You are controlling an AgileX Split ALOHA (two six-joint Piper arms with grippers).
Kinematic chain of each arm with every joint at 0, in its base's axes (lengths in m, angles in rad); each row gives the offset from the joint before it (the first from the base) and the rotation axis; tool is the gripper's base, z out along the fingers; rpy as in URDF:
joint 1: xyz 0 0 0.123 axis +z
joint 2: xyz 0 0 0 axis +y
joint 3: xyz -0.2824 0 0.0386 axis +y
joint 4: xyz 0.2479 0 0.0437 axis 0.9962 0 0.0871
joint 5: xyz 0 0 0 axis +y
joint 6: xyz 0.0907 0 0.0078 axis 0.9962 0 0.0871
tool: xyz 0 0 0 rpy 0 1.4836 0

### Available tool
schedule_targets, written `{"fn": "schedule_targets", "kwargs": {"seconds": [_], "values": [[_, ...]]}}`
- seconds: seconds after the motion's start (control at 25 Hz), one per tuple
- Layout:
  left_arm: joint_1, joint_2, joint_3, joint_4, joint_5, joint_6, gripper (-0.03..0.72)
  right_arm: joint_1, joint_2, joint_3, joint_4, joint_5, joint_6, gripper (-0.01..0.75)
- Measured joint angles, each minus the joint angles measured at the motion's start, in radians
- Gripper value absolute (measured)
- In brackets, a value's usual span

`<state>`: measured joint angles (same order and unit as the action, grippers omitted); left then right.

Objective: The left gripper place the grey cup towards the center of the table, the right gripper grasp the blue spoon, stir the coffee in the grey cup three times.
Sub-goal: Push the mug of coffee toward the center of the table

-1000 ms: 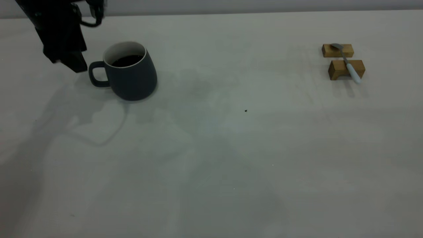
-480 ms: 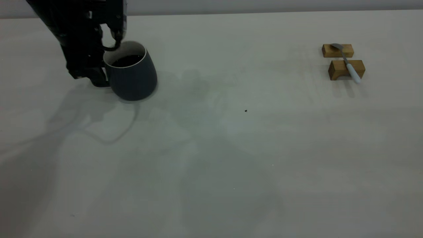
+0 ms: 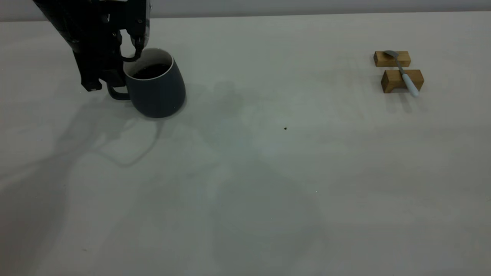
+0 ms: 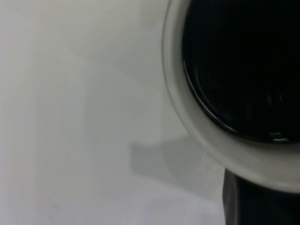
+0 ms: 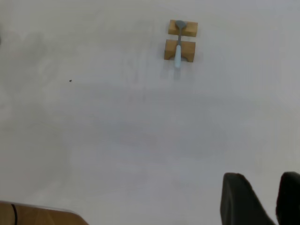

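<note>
The grey cup (image 3: 157, 92) stands at the table's (image 3: 245, 172) far left, with dark coffee (image 3: 151, 71) inside. My left gripper (image 3: 107, 85) is pressed against the cup's left side, shut around its loop handle, whose lower curve shows below the fingers. The right part of the left wrist view is filled by the cup's white rim (image 4: 187, 117) and the coffee (image 4: 243, 70), with one dark finger (image 4: 255, 204) under the rim. The blue spoon (image 3: 403, 73) (image 5: 178, 47) lies across two tan wooden blocks at the far right. My right gripper (image 5: 268, 199) hangs open high above the table, far from the spoon.
The two wooden blocks (image 3: 392, 58) (image 3: 391, 80) sit one behind the other under the spoon. A tiny dark speck (image 3: 285, 128) marks the middle of the table. A tan strip (image 5: 37, 213) shows past the table's edge in the right wrist view.
My left gripper came down and to the right from beside the cup onto its handle. The cup has since shifted slightly right. The spoon and blocks have not moved.
</note>
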<state>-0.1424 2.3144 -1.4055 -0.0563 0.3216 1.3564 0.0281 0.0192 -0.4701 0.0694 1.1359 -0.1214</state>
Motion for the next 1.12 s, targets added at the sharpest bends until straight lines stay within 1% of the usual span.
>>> {"fn": "schedule_targets", "kwargs": {"seconds": [0.08, 0.2, 0.56, 0.8, 0.96, 1.12], "values": [[-0.007, 0.000, 0.000, 0.001, 0.000, 0.000, 0.210, 0.000, 0.000, 0.000, 0.000, 0.000, 0.000, 0.237], [-0.037, 0.000, 0.000, 0.001, 0.000, -0.001, 0.210, 0.000, 0.000, 0.000, 0.000, 0.000, 0.000, 0.237], [-0.203, 0.002, 0.000, 0.001, 0.001, -0.082, 0.210, 0.000, 0.000, 0.000, 0.000, 0.000, 0.000, 0.237], [-0.299, 0.011, 0.000, 0.001, -0.044, -0.134, 0.210, 0.000, 0.000, 0.000, 0.000, 0.000, 0.000, 0.237], [-0.336, 0.012, 0.000, 0.001, -0.092, -0.171, 0.210, 0.000, 0.000, 0.000, 0.000, 0.000, 0.000, 0.237], [-0.351, 0.018, 0.000, 0.000, -0.124, -0.185, 0.210, 0.000, 0.000, 0.000, 0.000, 0.000, 0.000, 0.237]]}}
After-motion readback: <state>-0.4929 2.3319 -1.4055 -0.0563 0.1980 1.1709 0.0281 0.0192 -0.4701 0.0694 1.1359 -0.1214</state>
